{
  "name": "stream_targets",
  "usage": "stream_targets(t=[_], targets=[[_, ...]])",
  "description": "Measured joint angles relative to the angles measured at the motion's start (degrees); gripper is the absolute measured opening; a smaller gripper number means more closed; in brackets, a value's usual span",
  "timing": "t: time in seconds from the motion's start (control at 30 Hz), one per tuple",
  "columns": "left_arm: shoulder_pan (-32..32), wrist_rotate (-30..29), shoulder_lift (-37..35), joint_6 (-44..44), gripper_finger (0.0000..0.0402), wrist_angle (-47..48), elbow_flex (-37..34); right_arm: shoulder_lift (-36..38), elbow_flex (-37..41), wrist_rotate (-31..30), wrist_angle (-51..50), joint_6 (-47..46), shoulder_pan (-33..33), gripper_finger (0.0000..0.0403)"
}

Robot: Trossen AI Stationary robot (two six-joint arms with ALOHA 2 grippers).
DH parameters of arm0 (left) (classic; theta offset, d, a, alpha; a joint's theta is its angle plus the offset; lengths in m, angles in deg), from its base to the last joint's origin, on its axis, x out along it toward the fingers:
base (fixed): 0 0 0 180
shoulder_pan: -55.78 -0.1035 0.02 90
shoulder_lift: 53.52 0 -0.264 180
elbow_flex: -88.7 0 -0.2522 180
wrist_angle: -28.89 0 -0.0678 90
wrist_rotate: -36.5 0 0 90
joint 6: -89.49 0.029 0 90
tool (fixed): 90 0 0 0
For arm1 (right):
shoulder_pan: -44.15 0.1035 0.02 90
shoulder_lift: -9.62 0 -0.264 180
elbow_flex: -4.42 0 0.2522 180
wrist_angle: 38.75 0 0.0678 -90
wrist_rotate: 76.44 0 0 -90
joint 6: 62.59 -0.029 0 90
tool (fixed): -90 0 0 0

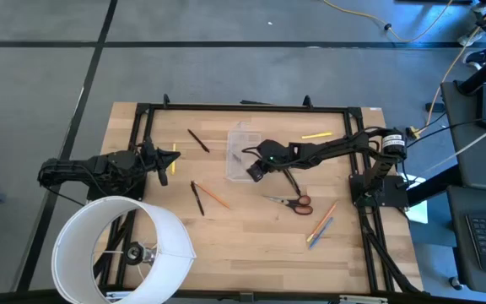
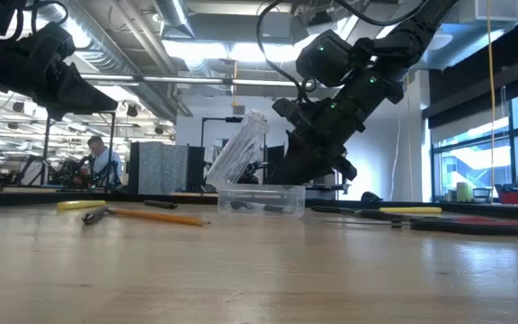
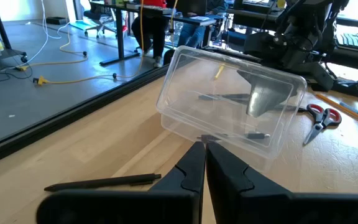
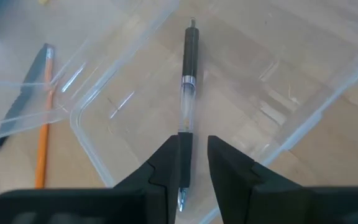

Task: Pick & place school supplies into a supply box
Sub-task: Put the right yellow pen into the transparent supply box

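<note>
Right hand [image 4: 193,163]: over the box [image 1: 241,156], fingers slightly apart, pen [image 4: 187,93] below them, inside box.
Left hand [image 3: 204,163]: together, at table's 9 o'clock.
Scissors [image 1: 293,202]: 4 o'clock of box.

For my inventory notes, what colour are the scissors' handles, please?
Red on the scissors, clearest in the left wrist view.
</note>
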Motion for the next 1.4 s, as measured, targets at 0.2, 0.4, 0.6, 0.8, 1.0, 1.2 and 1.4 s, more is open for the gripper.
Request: stream_targets(t=[0.2, 0.4, 0.6, 0.8, 1.0, 1.2, 1.4], targets=[[-0.01, 0.00, 0.00, -0.01, 0.0013, 0.01, 0.00, 6.12, 0.02, 0.44, -3.52, 6.22, -0.26, 0.0088], [0.01, 0.02, 0.00, -0.01, 0.0008, 0.00, 0.00, 18.46, -0.04, 0.43, -21.19, 16.90, -2.30, 0.0088], [0.01, 0.02, 0.00, -0.01, 0.0008, -0.02, 0.00, 29.43, -0.02, 0.35, -34.70, 28.42, -4.02, 0.0088], [0.00, 0.01, 0.00, -0.01, 0.0012, -0.04, 0.00, 34.82, -0.02, 0.42, -33.65, 28.69, -3.96, 0.0088], [0.01, -0.23, 0.00, 0.05, 0.0011, -0.04, 0.00, 36.08, -0.02, 0.42, -33.11, 28.86, -3.96, 0.0088], [0.00, -2.64, 0.00, 0.16, 0.0013, -0.04, -0.02, 36.08, -0.02, 0.40, -33.74, 31.30, -3.98, 0.0093], [-0.01, -5.46, 0.00, 0.16, 0.0009, -0.04, 0.00, 36.08, -0.02, -8.81, -35.22, 31.62, -4.12, 0.0160]])
